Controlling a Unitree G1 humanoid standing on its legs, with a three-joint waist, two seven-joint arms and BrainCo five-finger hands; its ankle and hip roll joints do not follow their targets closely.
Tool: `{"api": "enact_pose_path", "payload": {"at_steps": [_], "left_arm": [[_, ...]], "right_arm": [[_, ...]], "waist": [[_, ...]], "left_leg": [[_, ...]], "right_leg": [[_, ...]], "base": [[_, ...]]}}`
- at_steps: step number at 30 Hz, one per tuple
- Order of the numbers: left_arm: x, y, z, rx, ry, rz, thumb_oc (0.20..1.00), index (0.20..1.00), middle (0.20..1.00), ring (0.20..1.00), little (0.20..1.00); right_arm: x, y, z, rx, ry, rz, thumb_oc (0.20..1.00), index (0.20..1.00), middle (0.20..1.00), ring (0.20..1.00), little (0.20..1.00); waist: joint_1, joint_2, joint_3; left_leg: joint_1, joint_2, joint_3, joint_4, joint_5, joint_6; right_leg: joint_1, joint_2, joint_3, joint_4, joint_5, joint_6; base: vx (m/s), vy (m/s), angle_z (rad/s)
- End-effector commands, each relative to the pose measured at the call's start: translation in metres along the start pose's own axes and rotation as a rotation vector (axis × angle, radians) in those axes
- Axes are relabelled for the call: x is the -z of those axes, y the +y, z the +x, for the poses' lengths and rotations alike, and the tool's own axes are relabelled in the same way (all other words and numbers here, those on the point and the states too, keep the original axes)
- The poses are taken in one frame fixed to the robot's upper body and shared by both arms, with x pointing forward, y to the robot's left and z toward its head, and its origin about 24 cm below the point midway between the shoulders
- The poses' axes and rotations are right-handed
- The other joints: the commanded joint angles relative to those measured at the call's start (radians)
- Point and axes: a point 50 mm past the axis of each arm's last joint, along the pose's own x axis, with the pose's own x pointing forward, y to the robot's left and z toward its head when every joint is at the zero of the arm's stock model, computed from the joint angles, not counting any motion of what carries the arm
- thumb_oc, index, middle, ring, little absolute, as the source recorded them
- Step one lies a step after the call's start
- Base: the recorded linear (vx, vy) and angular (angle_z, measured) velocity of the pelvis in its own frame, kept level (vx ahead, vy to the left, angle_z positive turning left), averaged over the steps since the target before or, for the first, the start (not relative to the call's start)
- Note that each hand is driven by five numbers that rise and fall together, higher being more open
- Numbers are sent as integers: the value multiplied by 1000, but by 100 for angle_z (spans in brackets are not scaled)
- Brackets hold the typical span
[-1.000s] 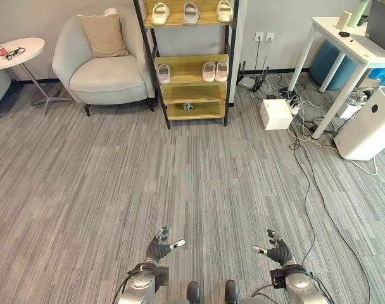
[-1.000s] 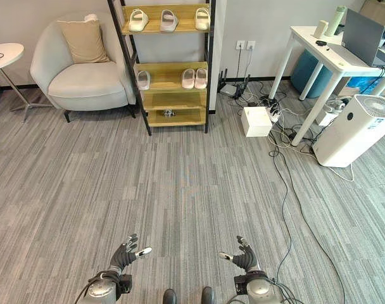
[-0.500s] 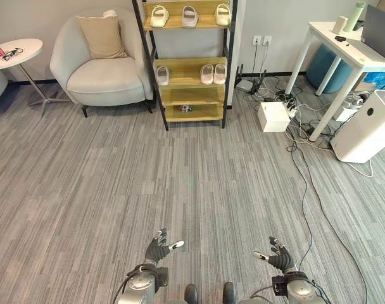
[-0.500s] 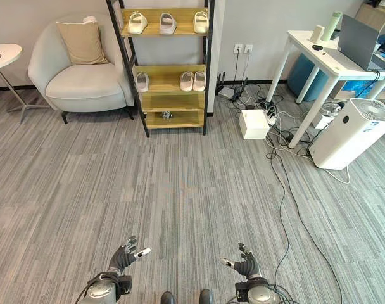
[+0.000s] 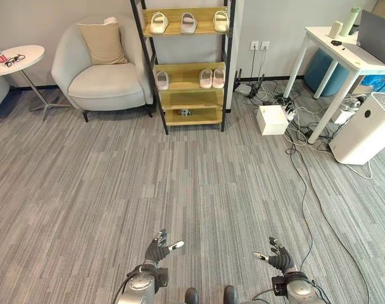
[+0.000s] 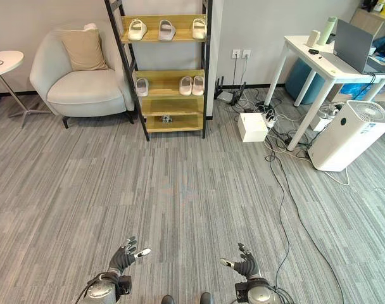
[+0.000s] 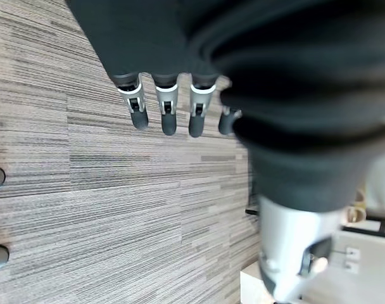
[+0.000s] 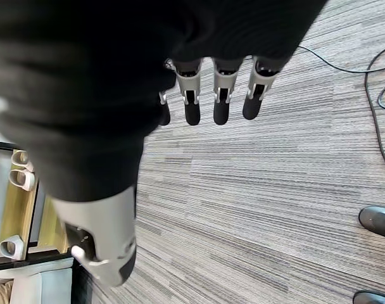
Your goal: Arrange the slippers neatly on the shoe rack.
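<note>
Slippers number six on the shoe rack [image 5: 227,63] by the far wall: three slippers on the top shelf [image 5: 187,23] and three slippers on the middle shelf [image 5: 205,78], all well apart from the robot. Both hands, left hand [image 5: 159,248] and right hand [image 5: 280,258], hover low over the carpet with fingers spread, holding nothing. Compared with a second ago the whole view has shifted, while the hands keep their pose.

Your right hand [image 8: 104,95] hangs over the grey striped carpet [image 8: 256,209], fingers [image 8: 221,95] straight and relaxed with the thumb [image 8: 107,253] apart, holding nothing. Past the thumb you can see part of the wooden shoe rack [image 8: 25,215], with pale slippers [image 8: 18,171] resting on its shelves.
</note>
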Motion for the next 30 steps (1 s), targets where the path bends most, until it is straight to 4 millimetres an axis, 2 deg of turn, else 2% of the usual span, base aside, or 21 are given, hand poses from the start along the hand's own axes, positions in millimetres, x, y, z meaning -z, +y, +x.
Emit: {"api": "enact_pose_path", "payload": {"at_steps": [1,6,9,12,14,15,16,18,23,24,25,26,28,30], "left_arm": [[-17,2,8,-4,-65,-17,1000,1000,1000,1000,1000],[-16,3,7,-3,-63,-7,1000,1000,1000,1000,1000],[-30,6,6,-3,-137,5,1000,1000,1000,1000,1000],[-33,8,6,-11,-154,3,1000,1000,1000,1000,1000],[-40,9,8,-36,-177,6,1000,1000,1000,1000,1000],[-51,10,10,-60,-222,17,1000,1000,1000,1000,1000],[-51,10,10,-60,-223,17,1000,1000,1000,1000,1000],[-71,9,14,-82,-298,27,1000,1000,1000,1000,1000],[-83,9,15,-85,-342,42,1000,1000,1000,1000,1000],[-92,11,15,-85,-376,60,1000,1000,1000,1000,1000],[-97,11,15,-83,-390,66,1000,1000,1000,1000,1000],[-97,11,15,-83,-391,66,1000,1000,1000,1000,1000],[-104,11,16,-79,-415,81,1000,1000,1000,1000,1000],[-106,11,16,-84,-422,89,1000,1000,1000,1000,1000]], "right_arm": [[-17,2,7,-8,-64,7,1000,1000,1000,1000,1000],[-18,2,6,-7,-67,13,1000,1000,1000,1000,1000],[-21,-1,4,6,-92,38,1000,1000,1000,1000,1000],[-22,-1,4,11,-101,46,1000,1000,1000,1000,1000],[-28,-2,6,32,-122,63,1000,1000,1000,1000,1000],[-41,-4,10,54,-162,88,1000,1000,1000,1000,1000],[-41,-4,10,54,-163,89,1000,1000,1000,1000,1000],[-62,-7,15,86,-233,96,1000,1000,1000,1000,1000],[-74,-11,17,109,-274,85,1000,1000,1000,1000,1000],[-80,-12,16,115,-303,84,1000,1000,1000,1000,1000],[-83,-12,17,117,-312,85,1000,1000,1000,1000,1000],[-84,-12,17,117,-313,85,1000,1000,1000,1000,1000],[-91,-11,18,118,-334,87,1000,1000,1000,1000,1000],[-90,-12,18,123,-335,95,1000,1000,1000,1000,1000]], "waist": [[-11,-19,-6],[-13,-17,1],[-13,-16,10],[-13,-17,14],[-11,-18,28],[-5,-22,62],[-5,-22,62],[9,-41,126],[15,-51,115],[11,-54,124],[10,-55,132],[11,-55,131],[1,-53,152],[-10,-44,162]], "left_leg": [[25,62,-6,-1,-89,-68],[23,63,-6,-1,-90,-68],[20,64,-6,-1,-91,-69],[20,65,-7,-1,-93,-70],[13,63,-8,-1,-94,-70],[-5,62,-12,7,-85,-67],[-6,62,-12,7,-85,-67],[-122,49,-19,124,-108,-64],[-172,37,-21,136,-115,-49],[-172,32,-20,129,-124,-33],[-173,32,-13,132,-128,-28],[-175,32,-12,133,-129,-28],[-163,34,-1,143,-145,-18],[-135,37,-4,136,-155,-17]], "right_leg": [[41,-94,25,1,-137,118],[34,-93,27,1,-135,119],[29,-96,26,1,-134,121],[30,-96,25,1,-136,121],[23,-96,26,1,-133,123],[8,-98,33,1,-127,123],[7,-98,33,1,-127,123],[-38,-112,40,1,-110,121],[-71,-122,35,7,-107,127],[-120,-129,42,98,-122,133],[-156,-132,39,161,-122,144],[-161,-133,41,166,-124,145],[-231,-133,42,306,-117,173],[-278,-133,47,380,-114,173]], "base": [[0,0,0],[0,0,0],[19,-7,-2],[12,3,0],[0,0,0],[-42,13,-2],[-126,7,-5],[-173,3,-7],[8,79,-2],[23,160,-2],[-3,128,-5],[-15,86,-13],[21,91,-12],[148,69,-14]]}}
